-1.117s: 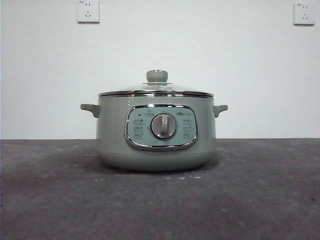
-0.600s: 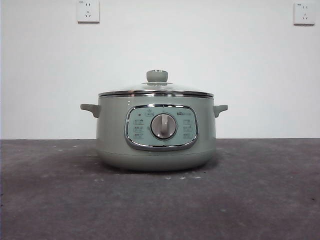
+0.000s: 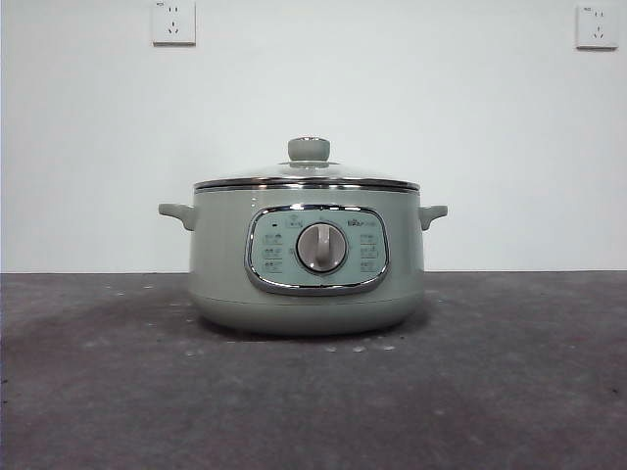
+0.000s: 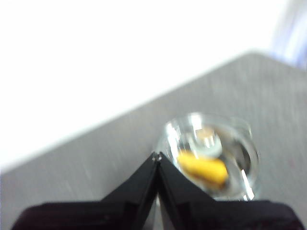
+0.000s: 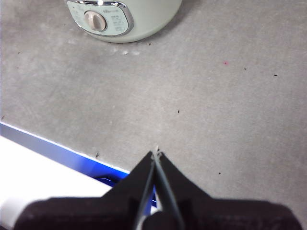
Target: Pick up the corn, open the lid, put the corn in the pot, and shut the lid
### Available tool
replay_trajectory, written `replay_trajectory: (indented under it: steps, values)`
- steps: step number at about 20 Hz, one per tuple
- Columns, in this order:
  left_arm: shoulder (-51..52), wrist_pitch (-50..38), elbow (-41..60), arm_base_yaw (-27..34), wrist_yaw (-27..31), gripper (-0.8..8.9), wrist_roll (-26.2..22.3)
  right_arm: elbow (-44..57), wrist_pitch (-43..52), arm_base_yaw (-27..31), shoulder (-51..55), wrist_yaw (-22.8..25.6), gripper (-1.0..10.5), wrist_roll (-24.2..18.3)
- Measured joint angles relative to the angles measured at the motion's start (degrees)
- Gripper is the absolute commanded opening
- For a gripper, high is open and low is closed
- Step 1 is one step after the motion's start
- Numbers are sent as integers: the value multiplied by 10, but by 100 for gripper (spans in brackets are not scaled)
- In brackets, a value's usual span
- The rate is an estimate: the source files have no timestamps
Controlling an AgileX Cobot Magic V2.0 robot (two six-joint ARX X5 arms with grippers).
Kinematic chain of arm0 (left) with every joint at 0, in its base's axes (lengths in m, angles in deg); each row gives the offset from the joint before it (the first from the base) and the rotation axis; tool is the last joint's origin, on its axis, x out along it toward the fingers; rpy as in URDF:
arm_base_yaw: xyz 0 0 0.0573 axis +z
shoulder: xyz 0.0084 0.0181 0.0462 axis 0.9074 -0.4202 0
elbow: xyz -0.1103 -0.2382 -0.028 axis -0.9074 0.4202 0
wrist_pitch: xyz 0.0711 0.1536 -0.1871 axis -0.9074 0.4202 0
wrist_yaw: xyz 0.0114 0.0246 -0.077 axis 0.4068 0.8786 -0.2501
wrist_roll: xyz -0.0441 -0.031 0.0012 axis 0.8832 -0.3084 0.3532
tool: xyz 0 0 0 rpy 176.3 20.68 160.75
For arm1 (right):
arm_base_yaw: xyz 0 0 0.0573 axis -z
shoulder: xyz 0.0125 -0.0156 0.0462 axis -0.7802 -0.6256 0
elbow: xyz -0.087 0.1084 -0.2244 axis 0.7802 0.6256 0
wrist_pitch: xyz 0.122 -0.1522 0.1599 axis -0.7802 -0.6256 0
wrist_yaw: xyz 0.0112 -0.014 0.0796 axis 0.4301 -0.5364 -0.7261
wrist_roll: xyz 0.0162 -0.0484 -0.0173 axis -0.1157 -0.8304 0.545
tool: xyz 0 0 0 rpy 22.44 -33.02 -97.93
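The sage-green pot (image 3: 306,259) is parked in the middle of the dark grey table (image 3: 509,392), control panel (image 3: 316,250) and silver dial (image 3: 321,247) turned toward the front camera. The glass lid (image 3: 307,176) is seated flat on the rim, green knob (image 3: 309,149) on top, so the pot is closed up. Two wall sockets (image 3: 173,22) can be seen high on the white wall behind it.

In the blurry left wrist view, the corn (image 4: 202,167) is seen lying inside the pot under the clear lid (image 4: 240,132), yellow and tilted a bit. The left gripper (image 4: 156,157) is held up above the table and off to the side of the pot, jaws pressed together tip to tip with nothing between them.

The right gripper (image 5: 156,154) is closed up too, nothing gripped, and is hung over the bare table near its blue-trimmed edge (image 5: 57,149), well apart from the pot (image 5: 127,19). Neither arm can be spotted in the front view.
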Motion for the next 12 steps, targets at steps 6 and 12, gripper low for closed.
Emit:
replay_trajectory:
  steps: [6,12]
  values:
    - [186,-191,236,142,-21,-3,-47,0,0,0,0,0,2,0]
    - [335,-354,572,171,-17,-3,-32,0,0,0,0,5,2,0]
